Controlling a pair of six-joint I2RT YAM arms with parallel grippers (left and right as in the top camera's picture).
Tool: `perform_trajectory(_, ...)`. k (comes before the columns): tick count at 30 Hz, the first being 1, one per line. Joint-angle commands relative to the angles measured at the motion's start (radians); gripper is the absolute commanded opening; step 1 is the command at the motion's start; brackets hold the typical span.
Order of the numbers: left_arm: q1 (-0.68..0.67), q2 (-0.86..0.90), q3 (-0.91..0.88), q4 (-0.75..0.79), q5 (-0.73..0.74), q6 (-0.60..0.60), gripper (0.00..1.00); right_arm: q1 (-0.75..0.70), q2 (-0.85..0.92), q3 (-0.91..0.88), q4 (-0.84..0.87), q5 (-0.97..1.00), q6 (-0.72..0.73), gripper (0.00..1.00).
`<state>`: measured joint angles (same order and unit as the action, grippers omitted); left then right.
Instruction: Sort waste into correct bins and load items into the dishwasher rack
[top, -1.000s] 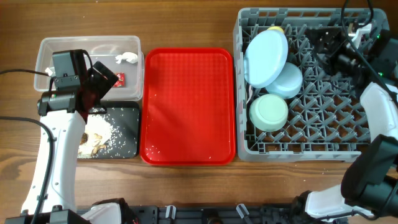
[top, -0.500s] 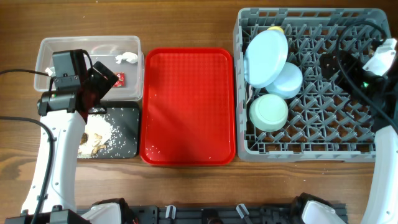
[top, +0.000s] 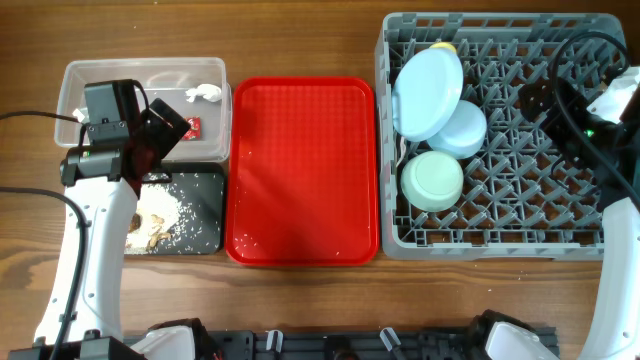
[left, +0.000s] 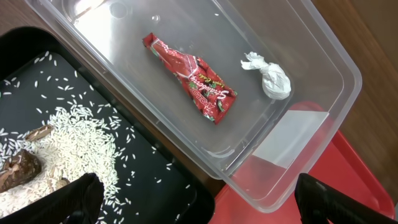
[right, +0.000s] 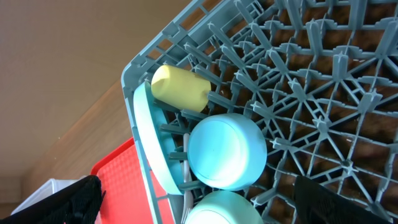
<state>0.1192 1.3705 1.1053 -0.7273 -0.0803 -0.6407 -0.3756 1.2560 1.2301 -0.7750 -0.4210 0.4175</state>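
The grey rack holds the light-blue plate, the light-blue bowl, the pale-green bowl and the yellow cup. The right wrist view shows the cup, the blue bowl, and white cutlery beside the plate. The clear tub holds the red wrapper and the white tissue. The black tray holds rice and brown scraps. My left gripper is open and empty above the edge between the tub and the tray. My right gripper is open and empty over the rack.
The flat red serving tray lies between the bins and the rack, with a few crumbs near its front left corner. My right arm crosses the rack's right side. My left arm runs along the table's left side.
My right gripper has drawn back from the rack's back right part towards its right edge. The left arm has not moved.
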Motion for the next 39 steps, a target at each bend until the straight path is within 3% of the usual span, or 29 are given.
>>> perform_trajectory(1, 0.003, -0.016, 0.008, 0.0, -0.003, 0.016, 1.0, 0.006, 0.008, 0.015, -0.001, 0.018, 0.012, 1.0)
perform_trajectory(10, 0.003, -0.016, 0.008, 0.0, -0.003, 0.016, 1.0, 0.039, -0.164, 0.014, 0.0, 0.019, 0.011, 1.0)
perform_trajectory(14, 0.003, -0.016, 0.008, 0.0, -0.003, 0.016, 1.0, 0.172, -0.314, 0.013, -0.002, 0.092, 0.011, 0.99)
perform_trajectory(22, 0.003, -0.016, 0.008, 0.0, -0.003, 0.016, 1.0, 0.499, -0.578, -0.022, 0.032, 0.447, 0.012, 1.0)
perform_trajectory(28, 0.003, -0.016, 0.008, 0.0, -0.003, 0.016, 1.0, 0.615, -0.821, -0.279, 0.269, 0.549, 0.029, 1.0)
perform_trajectory(35, 0.003, -0.016, 0.008, 0.0, -0.003, 0.016, 1.0, 0.613, -1.091, -0.698, 0.537, 0.705, 0.455, 1.0)
perform_trajectory(39, 0.003, -0.016, 0.008, 0.0, -0.003, 0.016, 1.0, 0.613, -1.183, -0.875, 0.762, 0.77, 0.48, 1.0)
